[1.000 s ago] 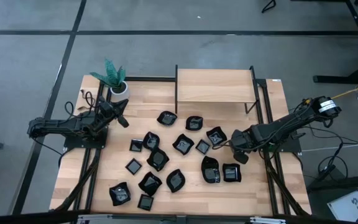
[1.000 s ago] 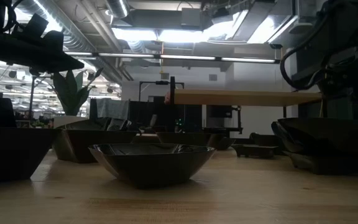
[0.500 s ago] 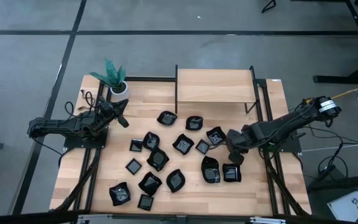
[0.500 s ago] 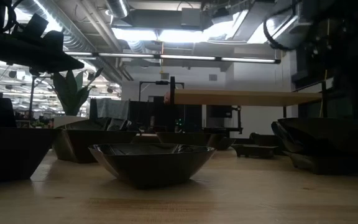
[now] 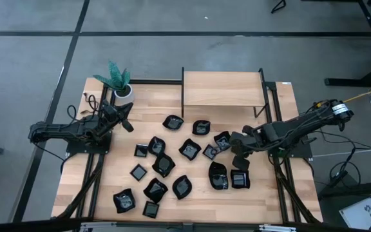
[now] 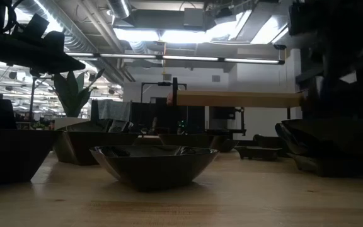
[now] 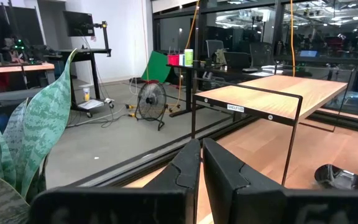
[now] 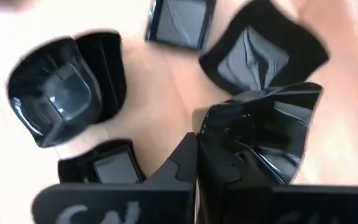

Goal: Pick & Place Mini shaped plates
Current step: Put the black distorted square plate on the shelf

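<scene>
Small glossy black dishes [image 5: 182, 149] lie scattered across the table's [image 5: 108, 167] middle; the wooden shelf [image 5: 223, 88] stands behind them, the potted plant [image 5: 118, 80] at back left.

Glossy black small dishes of mixed shapes [image 5: 163, 164] with pale grey reflections, scattered over a light blond wooden tabletop [image 5: 192, 193] with visible plank lines. Same blond wood on the raised shelf [image 5: 223, 88] at the far side, carried by a thin black metal frame. Far left: white pot [image 5: 123, 93] with teal-green, darkly mottled leaves [image 7: 39, 134]. Dark, near-black arms [image 5: 63, 131]. Grey floor [image 5: 31, 64] with darker seams.
</scene>
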{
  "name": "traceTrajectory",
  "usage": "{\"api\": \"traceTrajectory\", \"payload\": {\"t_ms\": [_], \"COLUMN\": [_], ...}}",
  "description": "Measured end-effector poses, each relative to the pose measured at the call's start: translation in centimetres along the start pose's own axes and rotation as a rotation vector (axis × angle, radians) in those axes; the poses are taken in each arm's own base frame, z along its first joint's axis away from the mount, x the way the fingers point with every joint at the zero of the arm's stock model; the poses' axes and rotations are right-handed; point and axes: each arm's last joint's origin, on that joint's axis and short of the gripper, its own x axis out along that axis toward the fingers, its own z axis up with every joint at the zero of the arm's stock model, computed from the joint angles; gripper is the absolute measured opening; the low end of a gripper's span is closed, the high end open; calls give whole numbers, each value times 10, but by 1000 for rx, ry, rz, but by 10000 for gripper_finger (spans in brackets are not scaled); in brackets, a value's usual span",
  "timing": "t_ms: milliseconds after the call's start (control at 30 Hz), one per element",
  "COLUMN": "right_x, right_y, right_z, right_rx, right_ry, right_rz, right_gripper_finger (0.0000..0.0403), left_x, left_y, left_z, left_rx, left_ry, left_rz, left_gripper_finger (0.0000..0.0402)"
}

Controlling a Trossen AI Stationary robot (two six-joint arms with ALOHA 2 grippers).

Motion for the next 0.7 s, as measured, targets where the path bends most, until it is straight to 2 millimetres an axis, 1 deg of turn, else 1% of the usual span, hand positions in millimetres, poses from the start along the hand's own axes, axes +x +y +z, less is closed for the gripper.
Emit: {"api": "traceTrajectory", "payload": {"t_ms": [167, 300, 433, 700], "right_x": [-17, -32, -48, -77], "right_y": [3, 2, -3, -19], "right_z": [11, 20, 29, 50], "right_rx": [-48, -90, -137, -228], "right_ry": [-69, -108, -134, -186], "right_rz": [-13, -39, -84, -116], "right_gripper_finger": [5, 5, 5, 6], "left_x": [0, 0, 0, 0], "left_y": [0, 0, 0, 0], "left_z": [0, 0, 0, 0], "left_rx": [0, 0, 0, 0], "left_ry": [0, 0, 0, 0], "left_rz": [0, 0, 0, 0], "left_gripper_finger": [15, 15, 15, 15]}}
